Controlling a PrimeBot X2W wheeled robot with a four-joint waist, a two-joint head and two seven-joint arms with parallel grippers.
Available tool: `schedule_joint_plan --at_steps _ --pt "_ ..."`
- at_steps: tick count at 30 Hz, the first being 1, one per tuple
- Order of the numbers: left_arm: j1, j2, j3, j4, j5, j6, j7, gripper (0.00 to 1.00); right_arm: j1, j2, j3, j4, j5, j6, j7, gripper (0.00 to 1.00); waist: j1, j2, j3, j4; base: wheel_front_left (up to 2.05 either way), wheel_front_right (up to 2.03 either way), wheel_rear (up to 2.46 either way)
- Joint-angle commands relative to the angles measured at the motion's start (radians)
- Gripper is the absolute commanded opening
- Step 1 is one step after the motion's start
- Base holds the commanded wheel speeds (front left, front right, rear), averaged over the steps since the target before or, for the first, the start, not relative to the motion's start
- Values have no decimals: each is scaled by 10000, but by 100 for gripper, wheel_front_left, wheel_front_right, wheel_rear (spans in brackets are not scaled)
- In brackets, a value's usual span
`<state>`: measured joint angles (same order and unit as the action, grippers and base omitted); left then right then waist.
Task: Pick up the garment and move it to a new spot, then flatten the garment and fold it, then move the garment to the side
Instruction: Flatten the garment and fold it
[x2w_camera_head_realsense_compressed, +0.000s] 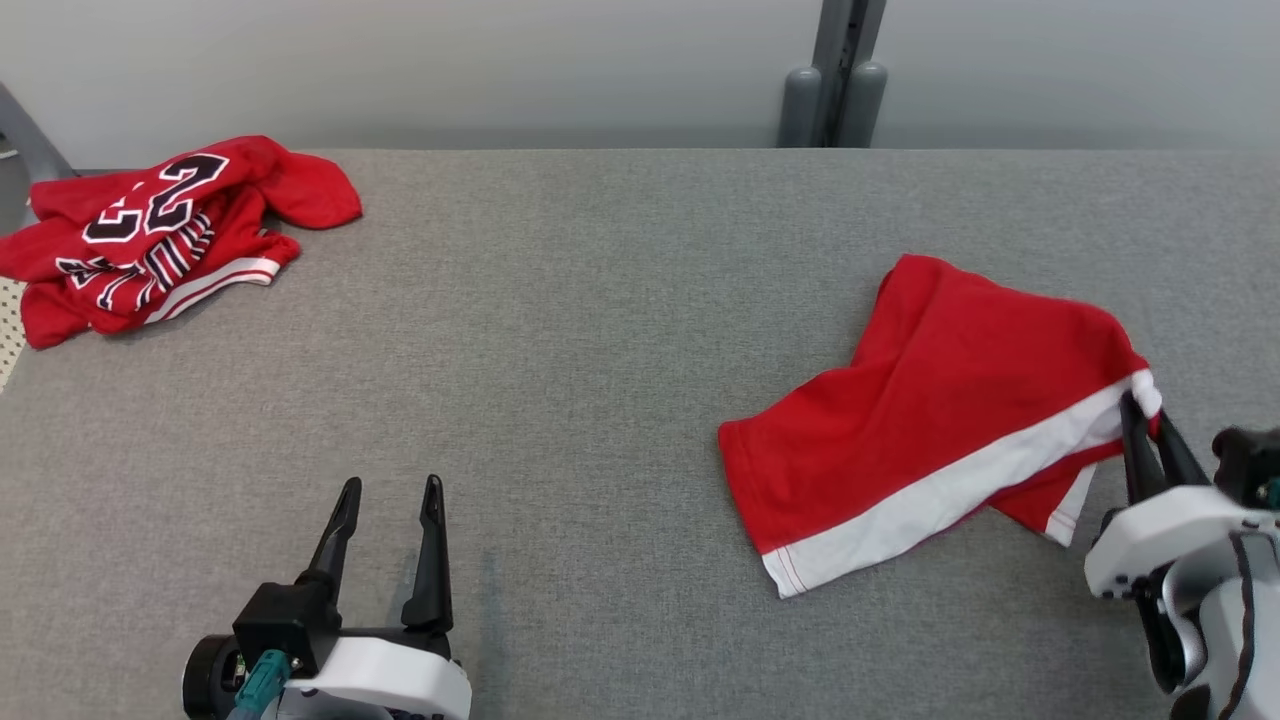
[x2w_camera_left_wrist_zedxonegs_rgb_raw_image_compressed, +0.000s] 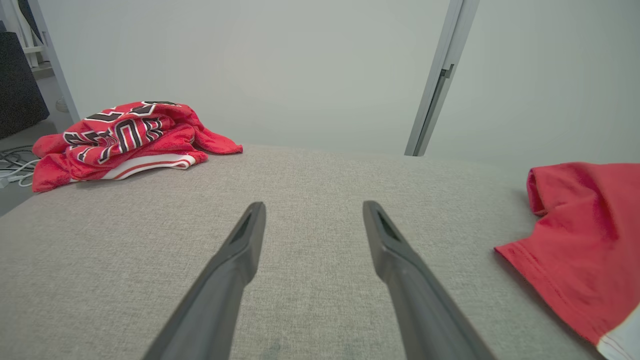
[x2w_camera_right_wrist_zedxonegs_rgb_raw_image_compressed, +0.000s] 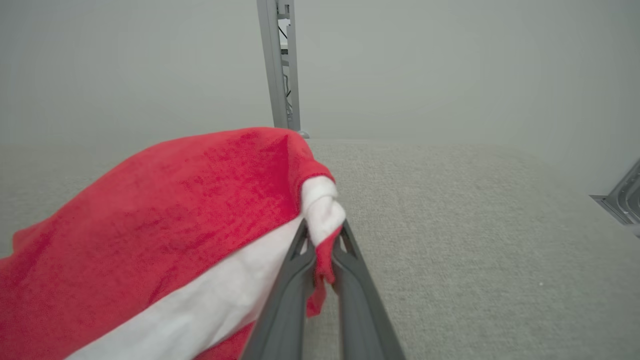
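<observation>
The garment (x2w_camera_head_realsense_compressed: 940, 400) is a pair of red shorts with a white band, lying on the right half of the grey table (x2w_camera_head_realsense_compressed: 600, 350). My right gripper (x2w_camera_head_realsense_compressed: 1137, 408) is shut on its right corner, at the end of the white band, and that corner is lifted off the surface. The right wrist view has the gripper (x2w_camera_right_wrist_zedxonegs_rgb_raw_image_compressed: 322, 237) pinching the bunched white and red cloth (x2w_camera_right_wrist_zedxonegs_rgb_raw_image_compressed: 150, 225). My left gripper (x2w_camera_head_realsense_compressed: 391, 490) stands open and empty over bare table at the lower left. In the left wrist view this gripper (x2w_camera_left_wrist_zedxonegs_rgb_raw_image_compressed: 314, 210) is well left of the garment's edge (x2w_camera_left_wrist_zedxonegs_rgb_raw_image_compressed: 585, 250).
A crumpled red jersey (x2w_camera_head_realsense_compressed: 160, 235) with black and white lettering lies at the table's far left corner, also in the left wrist view (x2w_camera_left_wrist_zedxonegs_rgb_raw_image_compressed: 125, 137). A grey post (x2w_camera_head_realsense_compressed: 835, 80) stands behind the far edge. The wall runs close behind the table.
</observation>
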<state>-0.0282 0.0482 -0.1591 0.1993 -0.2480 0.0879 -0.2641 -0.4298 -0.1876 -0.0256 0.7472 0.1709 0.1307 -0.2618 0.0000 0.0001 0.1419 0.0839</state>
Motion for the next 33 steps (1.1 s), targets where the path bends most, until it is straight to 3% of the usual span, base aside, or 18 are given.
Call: schedule_joint_plan --at_steps 1,6,9,10,18,27,33 --pt "24 42 33 -19 -21 15 -5 100 329 248 -313 -176 -365 4 -41 0 0 -1 -29 -152 0 0 0" --pt "46 40 26 2 -14 -1 -5 100 1570 1154 -1825 -981 -1944 3 -34 0 0 -1 -38 -375 0 0 0" --pt "34 40 46 42 2 -44 -5 100 2042 1324 -1950 -1161 -2226 3 -33 52 0 -1 -58 -471 0 0 0" --pt "21 39 40 51 8 -38 -5 100 2119 1340 -1737 -1150 -1904 3 -33 99 0 -1 -70 -496 0 0 0" --pt "104 42 65 68 16 -47 -5 100 2573 1331 -799 -1567 -720 3 -32 100 0 -1 -224 -768 0 0 0" --pt "144 40 -7 75 -51 -48 -5 100 3092 1338 -1144 -2916 -728 3 -28 100 0 -1 -342 -811 0 0 0" --pt "54 42 -66 121 -48 -93 -5 100 2727 1340 -1714 -2907 -1032 3 -1 100 0 -1 -345 -628 0 0 0"
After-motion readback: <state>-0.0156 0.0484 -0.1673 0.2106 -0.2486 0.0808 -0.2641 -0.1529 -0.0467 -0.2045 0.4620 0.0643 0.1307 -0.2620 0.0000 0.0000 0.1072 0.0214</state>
